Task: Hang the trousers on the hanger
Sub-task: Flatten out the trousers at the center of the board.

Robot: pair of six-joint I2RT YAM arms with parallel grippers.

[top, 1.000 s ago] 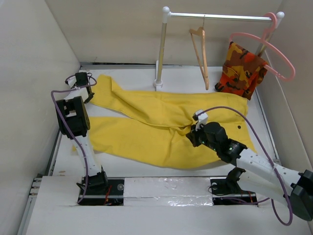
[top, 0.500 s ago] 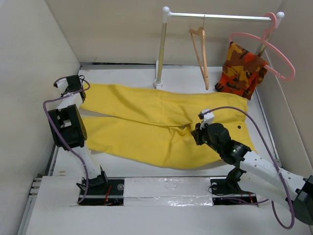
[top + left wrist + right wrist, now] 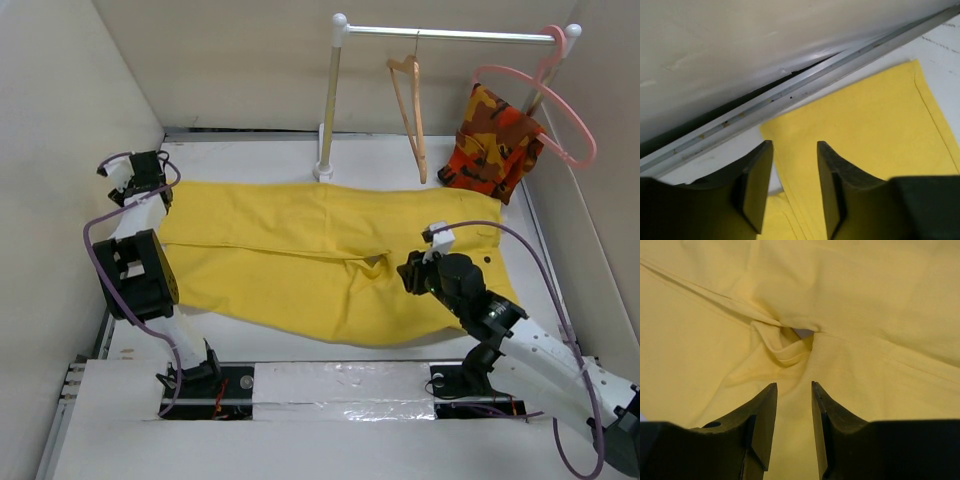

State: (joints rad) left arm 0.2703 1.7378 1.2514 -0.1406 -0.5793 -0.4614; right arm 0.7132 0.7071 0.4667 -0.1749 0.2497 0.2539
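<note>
1. The bright yellow cloth trousers [image 3: 320,255] lie spread flat on the white bench [image 3: 380,160]. The legs run to the left and the waist lies to the right.
2. The slim tan wooden hanger [image 3: 410,110] hangs by its hook from the metal rail [image 3: 450,35] at the far side. It is well apart from the trousers, with a pink plastic hanger [image 3: 560,110] and a camouflage-patterned garment [image 3: 495,140] to its right.
3. The left claw [image 3: 793,150] sits at the far-left end over the far leg's cuff corner [image 3: 767,131]. Its fingers are apart and grip nothing.
4. The right claw [image 3: 793,387] hovers just near of the crotch pucker [image 3: 787,342]. Its fingers are also apart and hold no cloth.
5. The step in hand looks like getting a grip for a lengthwise fold, one leg laid onto the other.
6. To do it well, the left claw should come down square onto the cuff hem so one finger slips beneath the edge. It should close on that leg's cloth only, not pinch the bench.
7. The right claw should bite the raised pucker, where loose cloth already stands clear of the bench.
8. Both claws should then lift together and level, so the cloth between them neither sags nor twists.
</note>
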